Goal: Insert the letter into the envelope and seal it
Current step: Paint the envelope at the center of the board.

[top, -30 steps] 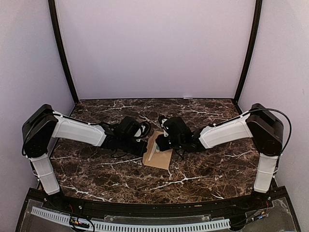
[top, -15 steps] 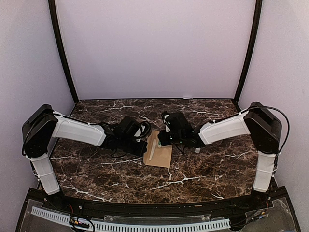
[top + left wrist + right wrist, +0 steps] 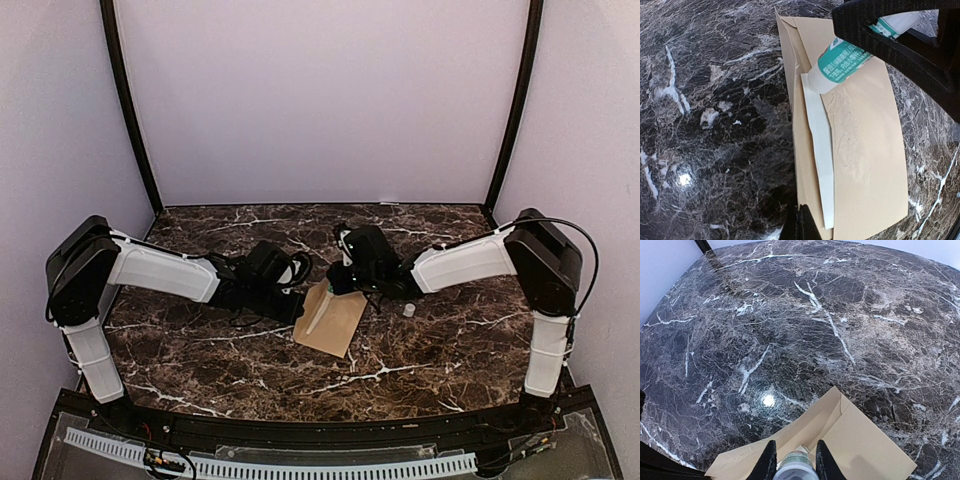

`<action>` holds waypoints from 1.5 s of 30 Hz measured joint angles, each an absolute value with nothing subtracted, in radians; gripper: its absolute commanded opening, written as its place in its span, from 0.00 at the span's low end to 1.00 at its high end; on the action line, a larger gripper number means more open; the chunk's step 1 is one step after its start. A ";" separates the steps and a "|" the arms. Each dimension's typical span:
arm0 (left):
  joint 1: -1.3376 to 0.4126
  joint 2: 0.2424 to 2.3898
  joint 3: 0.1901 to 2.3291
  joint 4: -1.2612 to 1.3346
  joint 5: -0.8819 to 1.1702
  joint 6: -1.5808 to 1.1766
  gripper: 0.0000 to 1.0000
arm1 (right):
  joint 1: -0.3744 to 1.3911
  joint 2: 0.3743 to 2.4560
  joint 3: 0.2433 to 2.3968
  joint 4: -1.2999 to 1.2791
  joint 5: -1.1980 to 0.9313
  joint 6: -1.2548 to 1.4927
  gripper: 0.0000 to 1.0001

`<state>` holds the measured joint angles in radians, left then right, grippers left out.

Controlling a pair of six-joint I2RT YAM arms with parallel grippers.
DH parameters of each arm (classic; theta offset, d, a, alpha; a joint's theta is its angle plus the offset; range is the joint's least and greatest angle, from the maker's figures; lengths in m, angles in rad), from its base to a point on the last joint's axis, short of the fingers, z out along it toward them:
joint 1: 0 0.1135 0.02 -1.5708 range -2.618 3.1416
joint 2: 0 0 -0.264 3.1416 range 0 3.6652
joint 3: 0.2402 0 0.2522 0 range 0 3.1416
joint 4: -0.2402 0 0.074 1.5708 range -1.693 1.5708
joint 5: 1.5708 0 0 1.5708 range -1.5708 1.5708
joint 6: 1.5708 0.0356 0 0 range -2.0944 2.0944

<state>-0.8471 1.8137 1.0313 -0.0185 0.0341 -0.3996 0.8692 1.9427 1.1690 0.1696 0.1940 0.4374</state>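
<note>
Well, the right gripper [image 3: 795, 452] pinches a glue stick [image 3: 842, 65] between its fingers, tip down on the envelope [image 3: 870, 170]. The envelope lies flat on the table [image 3: 200, 350], at the middle of the top view. The left gripper [image 3: 802, 225] has its fingers pressed together and stands at the envelope's end, at the bottom edge of its own wrist view. I judge that it pins the paper, though the contact itself I cannot see well. The letter [image 3: 817, 150] shows as a white strip between the tan layers, so it is already inside. The step in hand, I think, is gluing before the seal.

To do it well, the stick should be drawn along the edge in one even line with light pressure. A hard push could wrinkle the paper or drag it away from the left fingers. Glue should also stay off the white strip.

Compared with one second ago, the right gripper has moved toward the upper part of the top view, and the envelope seems to lie a little turned. A small white cap [image 3: 408, 311] — hidden behind the arm before — now shows on the table to the right of the envelope.
</note>
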 measured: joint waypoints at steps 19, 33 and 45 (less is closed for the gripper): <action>-0.847 1.818 1.031 -0.026 0.033 -0.400 0.00 | 0.869 1.953 1.159 0.165 0.192 0.439 0.00; -0.847 1.823 1.031 -0.026 0.034 -0.400 0.00 | 0.863 1.895 1.130 0.167 0.178 0.448 0.00; -0.847 1.831 1.031 -0.027 0.033 -0.400 0.00 | 0.854 1.864 1.113 0.185 0.157 0.458 0.00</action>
